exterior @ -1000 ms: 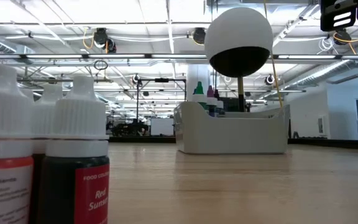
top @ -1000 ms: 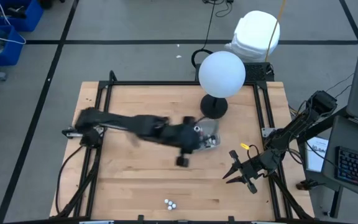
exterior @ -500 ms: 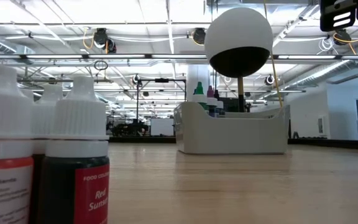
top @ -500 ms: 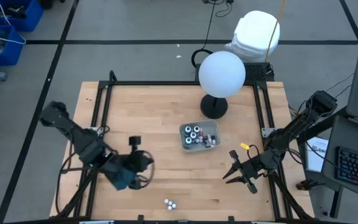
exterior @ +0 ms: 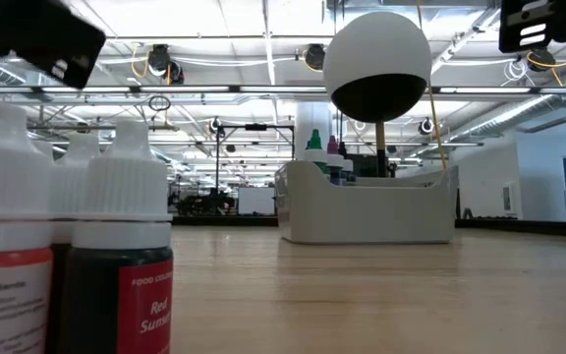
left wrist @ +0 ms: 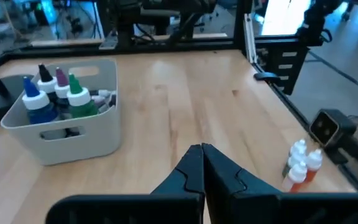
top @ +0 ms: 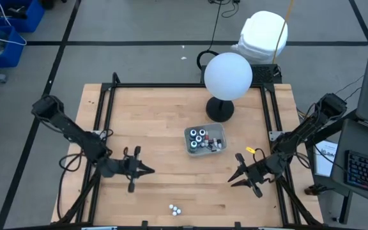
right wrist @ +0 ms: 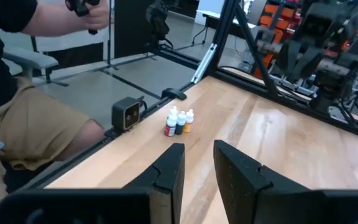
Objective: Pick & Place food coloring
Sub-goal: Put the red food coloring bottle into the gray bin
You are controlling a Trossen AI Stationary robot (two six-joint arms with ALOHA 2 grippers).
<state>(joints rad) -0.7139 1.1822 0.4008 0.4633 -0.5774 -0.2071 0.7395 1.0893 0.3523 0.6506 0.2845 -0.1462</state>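
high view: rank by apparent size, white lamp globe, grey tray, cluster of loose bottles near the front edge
1. White lamp globe: largest, though it stands nearer the overhead camera, which inflates it.
2. Grey tray, holding food coloring bottles.
3. Loose bottles: smallest, a tight cluster of white caps.

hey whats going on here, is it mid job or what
Nothing is being held right now. The left gripper is shut and empty above bare wood, out to the side of the grey bin, which already holds several food coloring bottles. Four more bottles stand together near the table's front edge, not yet picked up. The right gripper waits at the right side, fingers apart.
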